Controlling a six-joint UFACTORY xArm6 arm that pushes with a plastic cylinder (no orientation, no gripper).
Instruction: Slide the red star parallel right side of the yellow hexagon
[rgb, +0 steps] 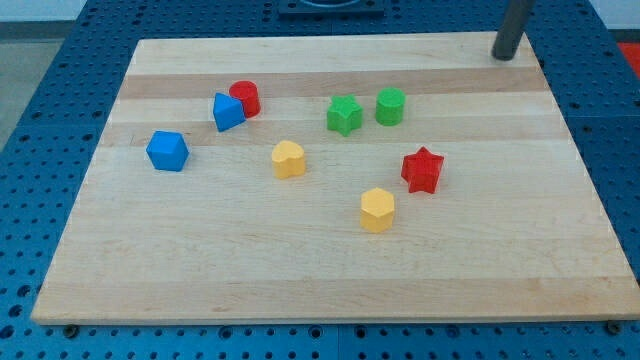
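Note:
The red star (422, 169) lies right of the board's middle. The yellow hexagon (377, 210) sits just below and to the left of it, a small gap apart. My tip (503, 56) rests at the board's top right corner, far above and to the right of the red star and touching no block.
A yellow heart-like block (288, 159) lies left of centre. A green star (344, 115) and a green cylinder (390, 106) sit above the red star. A red cylinder (245, 98), a blue triangular block (227, 112) and a blue hexagon-like block (167, 151) are at the upper left. The wooden board (330, 280) lies on a blue perforated table.

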